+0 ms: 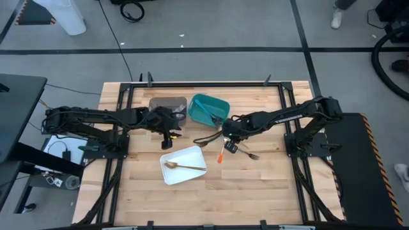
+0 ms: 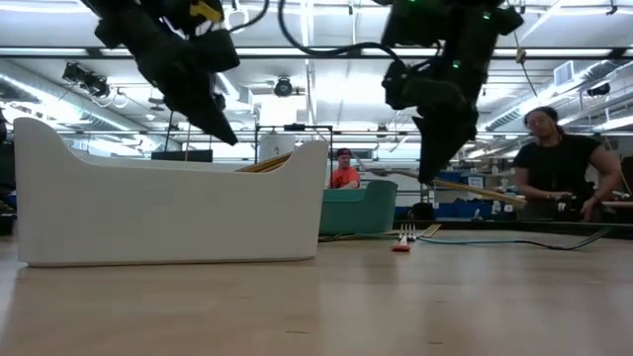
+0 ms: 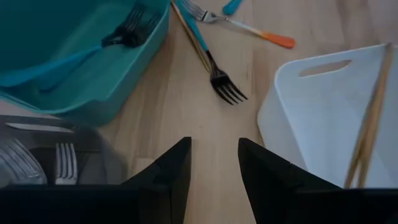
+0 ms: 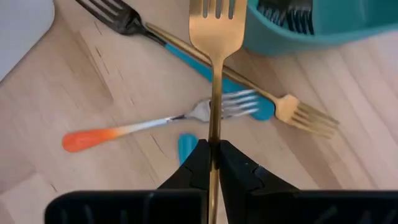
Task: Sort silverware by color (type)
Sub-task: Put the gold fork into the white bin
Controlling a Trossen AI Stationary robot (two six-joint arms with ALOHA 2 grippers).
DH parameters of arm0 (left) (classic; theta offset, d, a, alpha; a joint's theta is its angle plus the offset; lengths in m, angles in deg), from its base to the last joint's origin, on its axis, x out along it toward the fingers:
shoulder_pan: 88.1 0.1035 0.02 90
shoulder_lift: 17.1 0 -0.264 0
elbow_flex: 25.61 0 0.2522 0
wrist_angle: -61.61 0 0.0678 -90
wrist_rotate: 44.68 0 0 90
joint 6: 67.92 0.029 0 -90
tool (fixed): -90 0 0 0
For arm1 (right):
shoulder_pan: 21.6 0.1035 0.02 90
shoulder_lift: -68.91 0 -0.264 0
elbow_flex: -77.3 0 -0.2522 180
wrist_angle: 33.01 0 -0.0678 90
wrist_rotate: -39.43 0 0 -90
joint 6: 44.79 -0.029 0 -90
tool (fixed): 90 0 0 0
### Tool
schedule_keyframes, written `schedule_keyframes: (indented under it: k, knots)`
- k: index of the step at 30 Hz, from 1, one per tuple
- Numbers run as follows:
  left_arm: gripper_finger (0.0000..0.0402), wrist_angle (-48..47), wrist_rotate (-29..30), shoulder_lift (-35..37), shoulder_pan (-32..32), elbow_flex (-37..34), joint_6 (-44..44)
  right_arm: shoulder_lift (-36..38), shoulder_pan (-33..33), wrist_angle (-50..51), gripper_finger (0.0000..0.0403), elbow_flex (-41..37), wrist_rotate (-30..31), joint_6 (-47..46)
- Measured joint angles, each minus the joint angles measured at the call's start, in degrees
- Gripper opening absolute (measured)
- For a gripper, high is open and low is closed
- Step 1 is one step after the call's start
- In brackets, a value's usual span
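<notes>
1. The right pincer (image 4: 213, 149) is seen above the middle of the desk (image 1: 255, 185), at about 4 o'clock from the teal bin (image 1: 209, 109). Its fingers are pressed onto the handle of a gold fork (image 4: 215, 37), which is held off the desk, tines pointing away from the wrist.
2. Beneath the held fork, an orange-handled fork (image 4: 155, 126) is seen lying on the desk. A black fork with a teal handle (image 4: 134, 26) and a second gold fork (image 4: 298, 112) are crossed beside it, just outside the teal bin's wall.
3. Dark-tined silverware with teal handles (image 3: 93, 50) is seen inside the teal bin.
4. The left pincer (image 3: 214, 171) is held over bare desk between the grey bin (image 1: 167, 104) and the white tray (image 1: 185, 172), at about 7 o'clock from the teal bin. Its fingers are spread, with nothing between them.
5. Silver cutlery (image 3: 62, 163) is visible in the grey bin through its open top.
6. A gold spoon (image 1: 183, 167) is seen lying in the white tray, at about 6 o'clock from the grey bin.
7. Persons (image 2: 564, 163) are visible in the room beyond the desk in the low view.
</notes>
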Motion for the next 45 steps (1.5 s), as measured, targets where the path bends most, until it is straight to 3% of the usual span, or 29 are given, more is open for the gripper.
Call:
schedule_keyframes:
  k: [6,12,20,26,36,45]
  knots:
    - [0.0141,-3.48,4.87,4.56,-3.31,0.07,-0.49,-4.84,1.65,5.34,0.0023,7.76,1.52,1.36]
    - [0.0141,-3.76,5.49,7.32,-6.60,0.07,-0.53,-6.91,3.50,5.96,0.0023,12.66,2.72,4.02]
    - [0.0141,0.59,5.80,5.08,-10.26,0.07,6.25,-6.74,3.43,2.49,0.0023,13.77,-1.25,3.06]
    - [0.0141,0.30,11.51,4.39,-12.45,0.04,5.76,-6.76,4.47,-0.76,0.0023,13.77,-2.78,2.16]
    - [0.0141,-4.71,11.91,11.02,-14.77,0.04,2.98,-6.76,6.86,-4.90,0.0023,15.45,-2.81,2.15]
    - [0.0150,5.32,11.44,8.96,-17.23,0.04,5.52,-6.76,7.18,-11.69,0.0023,16.81,-3.61,5.73]
